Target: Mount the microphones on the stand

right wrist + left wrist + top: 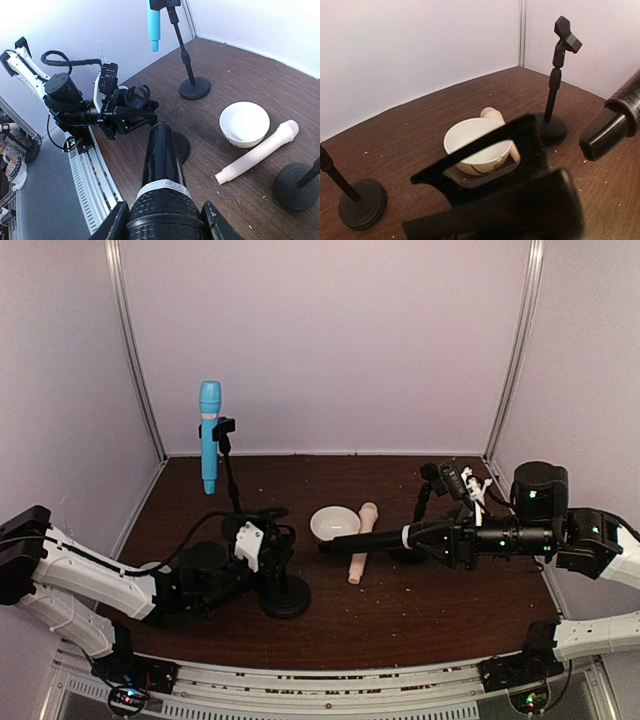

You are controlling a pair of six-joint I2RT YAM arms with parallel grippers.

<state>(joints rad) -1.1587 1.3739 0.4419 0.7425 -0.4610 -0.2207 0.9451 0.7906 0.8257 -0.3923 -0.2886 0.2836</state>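
Note:
My right gripper (428, 537) is shut on the head end of the black microphone (365, 541), which it holds level above the table, handle pointing left. The handle tip hangs just right of the middle stand's (285, 596) clip. My left gripper (262, 540) is shut on that stand's upper part. In the left wrist view its clip (530, 145) fills the foreground, blurred. The light blue microphone (209, 435) sits upright in the clip of the far-left stand (229, 465). The cream-pink microphone (362, 540) lies flat on the table beside a bowl. In the right wrist view my fingers (112, 223) flank the black microphone (167, 165).
A white bowl (335, 523) sits mid-table against the cream-pink microphone. A third stand (430, 480) with a bare clip rises behind my right gripper. The walls close in at the back and sides. The slotted rail (330, 685) runs along the near edge.

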